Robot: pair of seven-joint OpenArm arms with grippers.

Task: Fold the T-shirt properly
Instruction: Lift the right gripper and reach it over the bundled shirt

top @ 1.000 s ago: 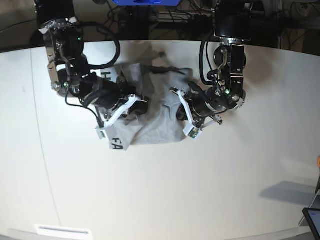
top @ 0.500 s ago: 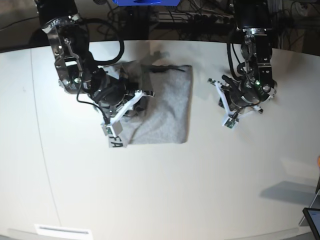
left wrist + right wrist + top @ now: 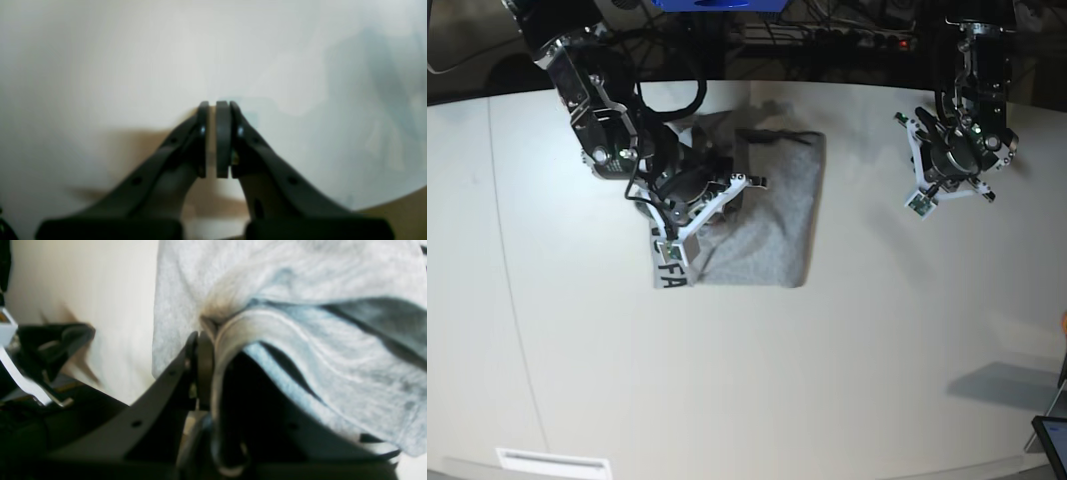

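Note:
The heather-grey T-shirt [image 3: 772,225] lies bunched and partly folded on the white table [image 3: 757,380], with black letters "FA" showing at its lower left corner. My right gripper [image 3: 699,205] sits over the shirt's left part. In the right wrist view the right gripper [image 3: 210,336] is shut on a raised fold of the T-shirt [image 3: 300,273]. My left gripper [image 3: 947,165] hangs well to the right of the shirt, apart from it. In the left wrist view the left gripper [image 3: 217,106] is shut and holds nothing, with bare table beneath it.
Cables and a blue object [image 3: 717,5] run along the table's far edge. A dark screen corner [image 3: 1052,440] shows at the bottom right, and a white label [image 3: 552,460] lies at the front left edge.
The left arm has let go of the shirt and pulled away to the right and back. The right gripper has carried its fold rightwards, and the whole shirt has slid a little with it.

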